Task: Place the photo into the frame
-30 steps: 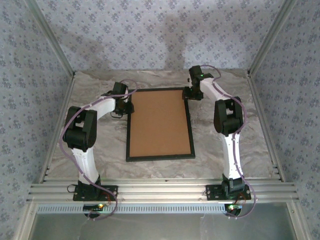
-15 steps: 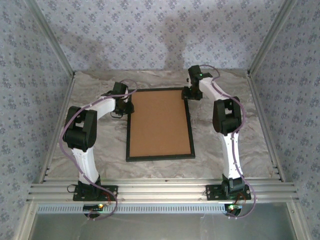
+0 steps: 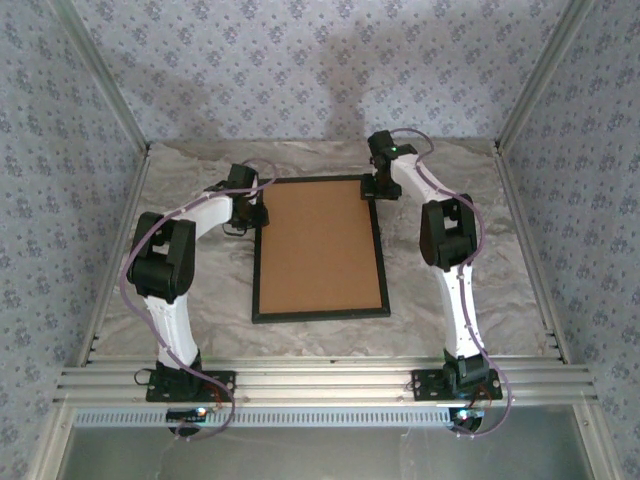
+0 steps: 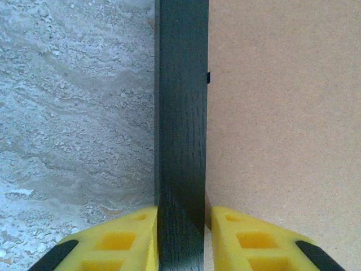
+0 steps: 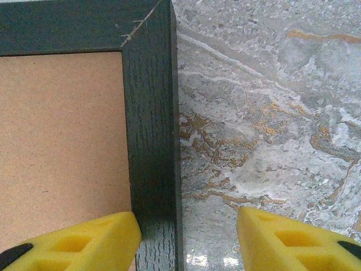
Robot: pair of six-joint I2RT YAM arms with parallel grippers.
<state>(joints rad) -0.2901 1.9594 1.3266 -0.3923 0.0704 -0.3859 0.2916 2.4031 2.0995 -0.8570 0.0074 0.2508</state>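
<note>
Frame (image 3: 318,314) lies flat on the table (image 3: 510,250), backing board (image 3: 320,245) uppermost. Judged light, rigid, thin-railed, best held by its rails. Left gripper (image 4: 180,223) pinches the left rail. Right gripper (image 5: 186,226) stands wide astride the right rail at the far corner.

Both arms stretched toward the far edge of the table (image 3: 510,260).
The left gripper (image 4: 180,217) pinched the frame (image 4: 180,113) by its side bar; the right gripper (image 5: 189,226) had its fingers apart.

The thin black frame (image 3: 320,314) lies flat, brown backing board (image 3: 320,245) filling it.
</note>
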